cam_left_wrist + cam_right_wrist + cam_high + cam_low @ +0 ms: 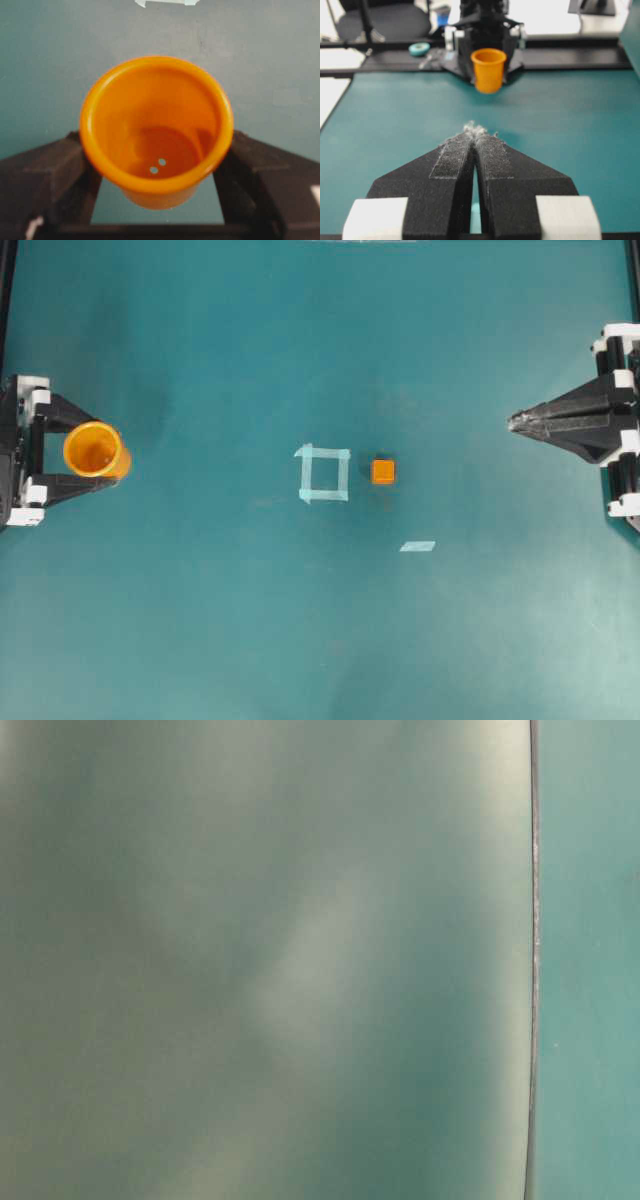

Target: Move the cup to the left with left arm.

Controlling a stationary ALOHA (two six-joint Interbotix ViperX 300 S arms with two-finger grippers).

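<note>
1. The cup (95, 450) is gripped between the two fingers of the left gripper (100, 452), way over at the left edge of the table (320, 640). In the left wrist view the rim is pinched on both sides by the black fingers (45, 175), and the cup looks lifted a bit, since bare table is seen under its base.
2. The cup is held upright with its mouth up; two small holes can be made out in its bottom.
3. Since the cup is already far left, the move looks basically done, and probably only setting down and letting go is left.
4. The right gripper (515, 422) is parked at the far right with its tips pressed together and nothing between them, presumably kept out of the way.
5. Well ahead of the left gripper, a taped square (323, 473) is seen mid-table, with the small orange cube (383, 471) just beyond it and a loose tape strip (417, 546) further off.
6. No brand, label or writing can be read anywhere. The table-level view is just blur.
</note>
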